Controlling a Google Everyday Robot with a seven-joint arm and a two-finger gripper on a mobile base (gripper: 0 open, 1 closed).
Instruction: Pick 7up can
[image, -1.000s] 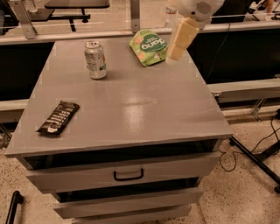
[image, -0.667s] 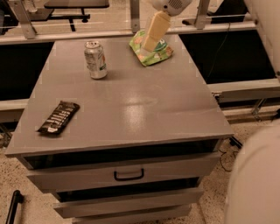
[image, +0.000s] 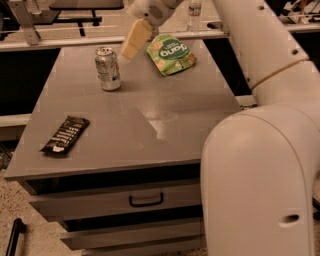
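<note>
Aluminium with a green-and-white label, the 7up can (image: 107, 68) stands upright on the far left part of the grey cabinet top (image: 150, 120), apart from every other thing. I judge it light, and stiff enough while it keeps its round shape, but the thin wall can dent under a hard squeeze and the smooth metal can slip. Whether it is full or empty I cannot tell; the pull-tab top faces up. The best place to take hold seems to be the middle of the body, from the side and across its width, low enough that the can does not tip. The gripper (image: 136, 39) hangs near the can, a little above and to its right, not touching it; whether it is released or clenched I cannot tell. To the right of the gripper lies the flat green snack pouch (image: 170, 54), near the far edge. A dark chocolate bar wrapper (image: 65, 135) lies at the near left, well apart. The white arm (image: 260, 165) fills the right side of the view
</note>
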